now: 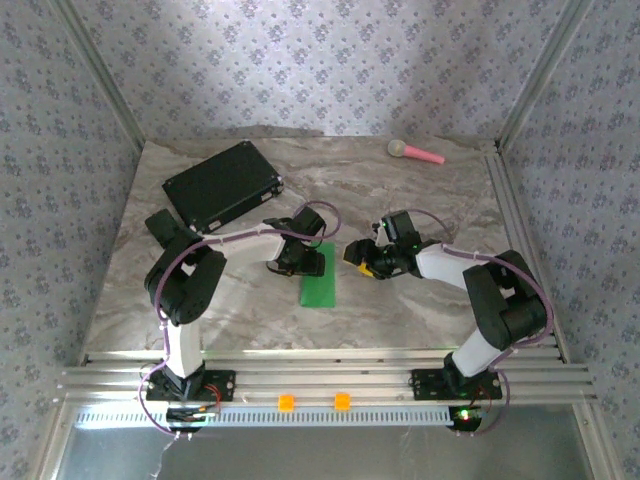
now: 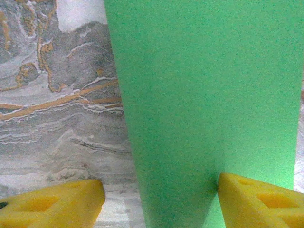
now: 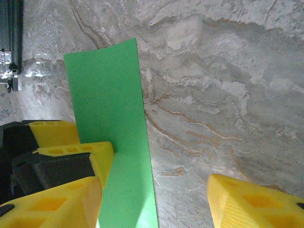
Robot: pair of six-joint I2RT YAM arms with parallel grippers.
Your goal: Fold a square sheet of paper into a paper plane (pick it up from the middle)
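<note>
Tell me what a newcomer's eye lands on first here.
The bright green rectangle of thin paper lies flat at the middle of the marbled grey table, with the left arm's yellow jaws open over its far end and the right arm's yellow jaws open just to its right. A black rectangular case sits at the far left, and a pink-handled toy near the back edge, right of centre.

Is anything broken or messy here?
Nothing much. The green paper lies flat and neat, the left gripper over its far end. Only the black case sits crooked to the table's edges.
</note>
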